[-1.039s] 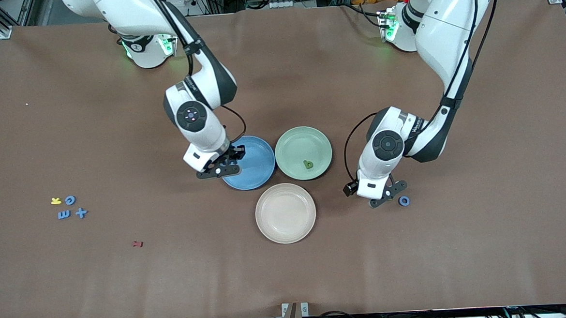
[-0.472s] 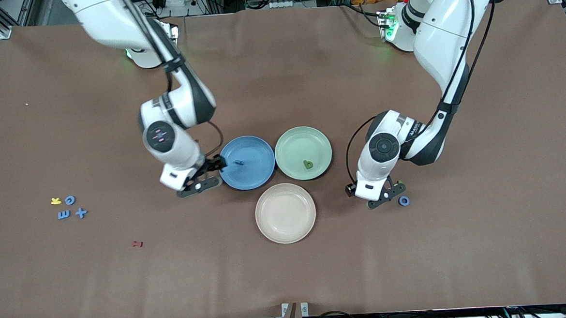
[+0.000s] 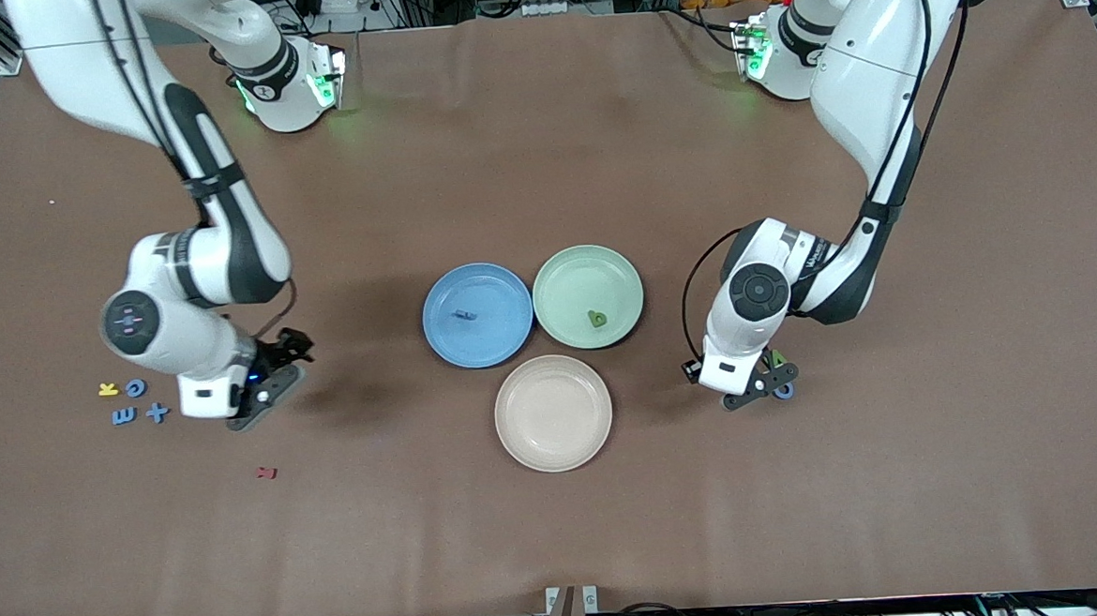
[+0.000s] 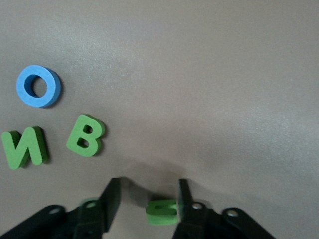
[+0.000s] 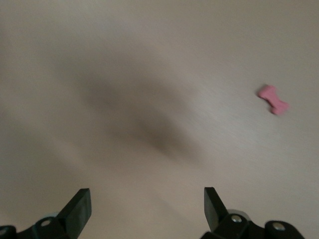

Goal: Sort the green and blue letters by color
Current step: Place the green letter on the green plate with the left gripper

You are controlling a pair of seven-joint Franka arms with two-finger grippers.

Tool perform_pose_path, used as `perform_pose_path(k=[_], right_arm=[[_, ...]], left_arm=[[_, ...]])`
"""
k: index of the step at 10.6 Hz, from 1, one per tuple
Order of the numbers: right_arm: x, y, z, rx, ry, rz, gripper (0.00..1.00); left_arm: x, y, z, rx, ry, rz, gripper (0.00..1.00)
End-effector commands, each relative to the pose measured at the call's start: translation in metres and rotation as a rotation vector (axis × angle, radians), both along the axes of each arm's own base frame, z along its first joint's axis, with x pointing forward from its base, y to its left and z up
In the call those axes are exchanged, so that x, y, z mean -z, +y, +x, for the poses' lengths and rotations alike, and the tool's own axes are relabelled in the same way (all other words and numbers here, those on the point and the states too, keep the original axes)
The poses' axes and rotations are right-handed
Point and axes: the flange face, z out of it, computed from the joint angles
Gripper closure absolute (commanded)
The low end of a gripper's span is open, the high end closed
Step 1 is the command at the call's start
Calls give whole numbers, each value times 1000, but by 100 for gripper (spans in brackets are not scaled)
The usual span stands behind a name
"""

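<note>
My left gripper (image 4: 149, 183) is low over the table toward the left arm's end, and also shows in the front view (image 3: 761, 386). Its jaws stand partly closed around a green letter (image 4: 162, 211), which touches one finger (image 4: 183, 191); a gap remains at the other. Beside it lie a green B (image 4: 85, 135), a green N (image 4: 25, 148) and a blue O (image 4: 39, 85). My right gripper (image 3: 275, 374) hangs open and empty near three blue letters (image 3: 137, 388). One blue letter (image 3: 462, 314) lies in the blue plate (image 3: 500, 287). One green letter (image 3: 596, 319) lies in the green plate (image 3: 570, 274).
A pale pink plate (image 3: 554, 439) sits nearer the front camera than the two coloured plates. A yellow K (image 3: 108, 389) lies beside the blue letters. A small dark-red letter (image 3: 266, 473) lies near the right gripper and also shows in the right wrist view (image 5: 273, 99).
My right gripper opened over the blue plate, left a blue letter there, and swung toward the right arm's end of the table. My left gripper lowered and narrowed its jaws around a green letter.
</note>
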Motion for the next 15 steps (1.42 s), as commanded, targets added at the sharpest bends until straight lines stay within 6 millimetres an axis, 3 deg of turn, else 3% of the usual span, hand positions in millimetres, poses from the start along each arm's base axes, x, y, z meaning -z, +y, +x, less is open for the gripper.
perform_pose_path(k=[1,3,4,6,9,12,13,15], right_arm=[[-1,-86,3,-162,-5,-5,0],[0,-160,8,-243,-1,-81,0],[-7,-186,12,-259,-8,-114,0],[0,-225,14,-286,10,-161,0],[25,-248,19,-294,28,-154,0],[43,-250,22,-279,-6,-152,0],[45,-252,21,-258,-9,-133,0],[50,-250,20,-229,-31,-70,0]], left_arm=[[-1,-8,1,8,-12,-1,54],[-2,-11,0,10,-12,-3,53],[-2,-12,0,11,-12,-4,53],[-1,-12,-1,12,-10,-4,55],[1,-13,-2,15,-7,-4,97],[-8,-20,-4,23,-15,-13,100],[-19,-34,-8,35,-23,-36,100],[-33,-83,-31,-17,-5,-113,100]])
